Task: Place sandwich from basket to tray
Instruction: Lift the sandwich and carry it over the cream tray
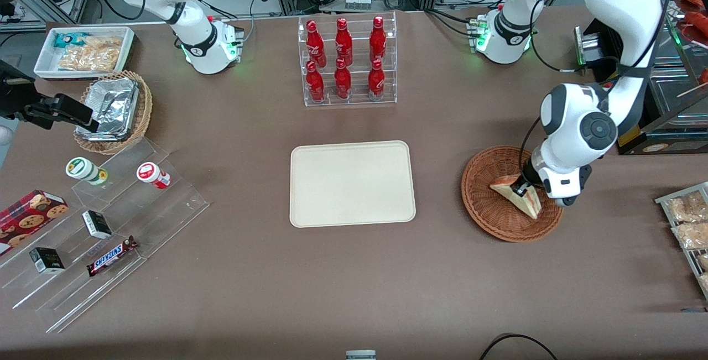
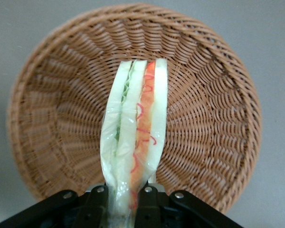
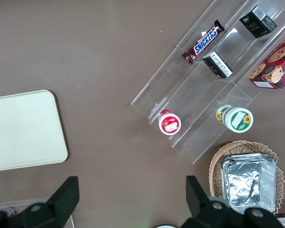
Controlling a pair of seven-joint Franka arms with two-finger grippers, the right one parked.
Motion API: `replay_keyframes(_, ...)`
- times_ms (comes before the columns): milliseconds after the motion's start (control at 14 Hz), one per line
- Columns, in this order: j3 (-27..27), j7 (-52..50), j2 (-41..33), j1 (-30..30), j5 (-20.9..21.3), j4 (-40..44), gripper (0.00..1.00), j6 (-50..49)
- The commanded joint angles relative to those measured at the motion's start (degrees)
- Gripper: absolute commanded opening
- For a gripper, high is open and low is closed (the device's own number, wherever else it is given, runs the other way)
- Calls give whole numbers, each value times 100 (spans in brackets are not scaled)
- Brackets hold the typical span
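Clenched on sandwich [image 2: 135, 142]: end effector [image 1: 522, 187] down in basket [image 1: 487, 205], fingers [image 2: 99, 195] pressed to either bread face at one end of the wedge, as the wrist view shows. Sandwich inside the reddish-brown basket, toward the working arm's end of the desk [image 1: 354, 282], wrapped in clear film, layers of white bread, red and green filling edge-on to the wrist camera.

Handling, by the look of it: light, soft, easily crushed; film probably slippery, so a firm but gentle squeeze across the flat bread faces, not along the filling edge. Long free end of the wedge likely to droop or swing under a hold so near one end.

Edges and room: low sloping wicker rim all round, low enough to clear with a modest lift; weave rough, apt to snag the film if dragged. Tray [image 1: 352, 183] well apart from the basket, mid-desk, bare, with only a low raised rim. Open brown desk between the two, nothing standing in that stretch. Rack of red bottles [image 1: 347, 60] farther from the front camera than the tray, out of a straight path.
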Motion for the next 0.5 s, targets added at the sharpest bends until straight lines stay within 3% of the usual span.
replay_keyframes(0,-92,-36,-407,-46,160,613,10,-1127)
replay_keyframes(214,-679,-10,-417,-46,231,1492,10,-2112)
replay_keyframes(429,-1434,175,-242,-46,222,1933,9,-2352)
